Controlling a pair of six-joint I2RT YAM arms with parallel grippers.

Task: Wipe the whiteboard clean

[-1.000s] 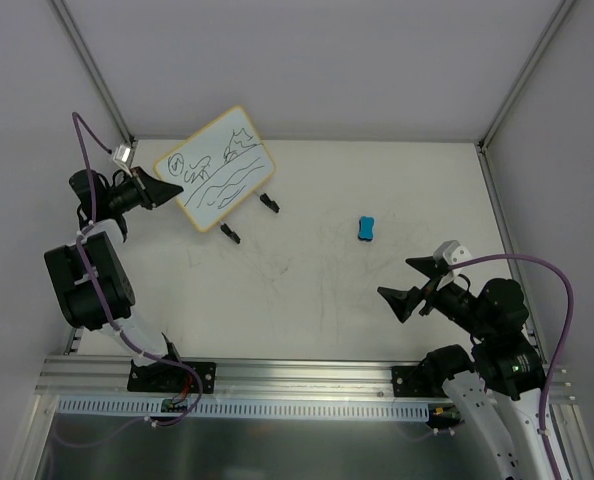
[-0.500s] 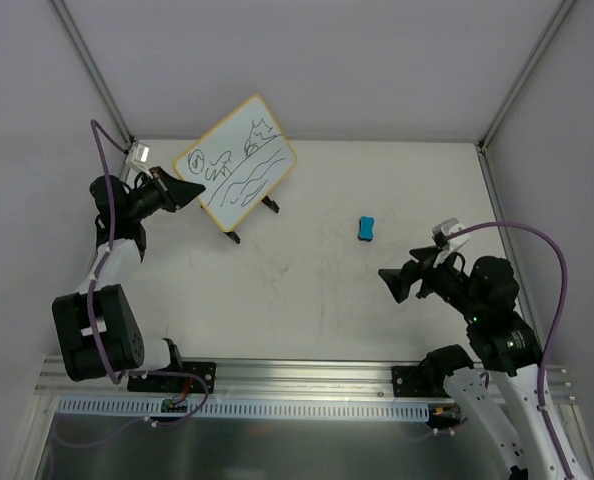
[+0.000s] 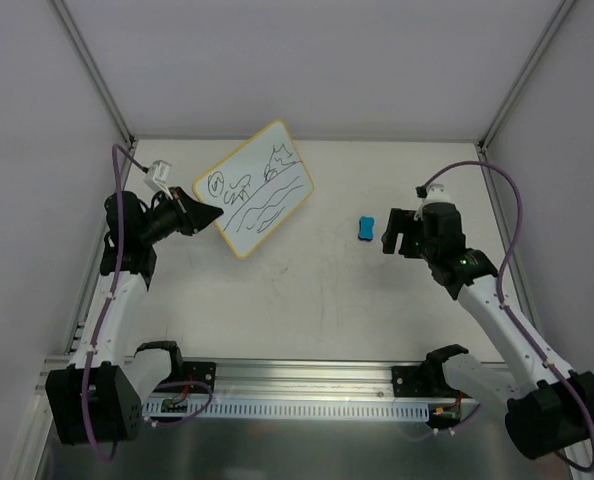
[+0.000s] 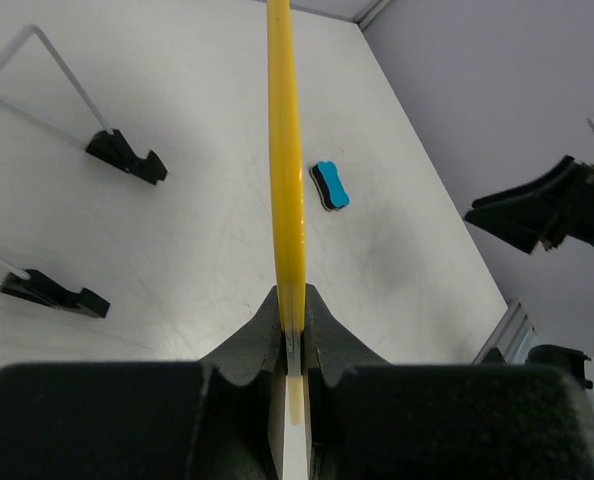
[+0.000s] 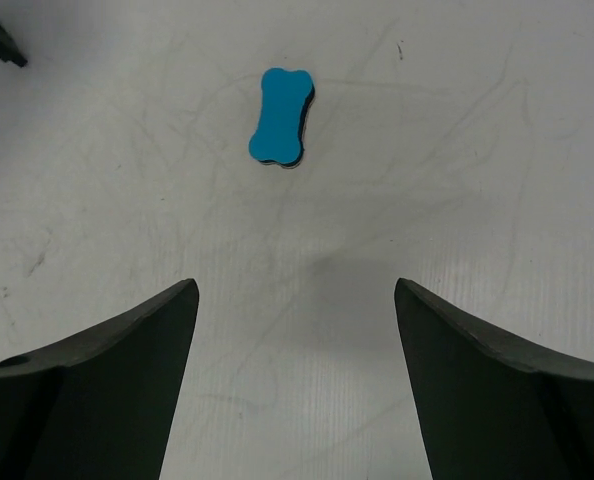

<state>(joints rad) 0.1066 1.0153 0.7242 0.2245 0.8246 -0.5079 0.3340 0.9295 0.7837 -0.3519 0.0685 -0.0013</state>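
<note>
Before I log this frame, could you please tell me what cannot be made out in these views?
Left wrist: the whiteboard is edge-on, so its scribbled face is hidden.
Right wrist: the frame's top-left corner cuts off all but a yellow sliver of it.
Top: the black feet seen from the left wrist are hidden by the board itself.
Top: the scribbles are too small to read.

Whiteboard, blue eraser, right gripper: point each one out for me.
whiteboard (image 3: 259, 189): top external view, middle of its scribbled face.
blue eraser (image 5: 280, 116): right wrist view, centre of its top.
right gripper (image 5: 295, 300): right wrist view, midway between its open jaws.
</note>
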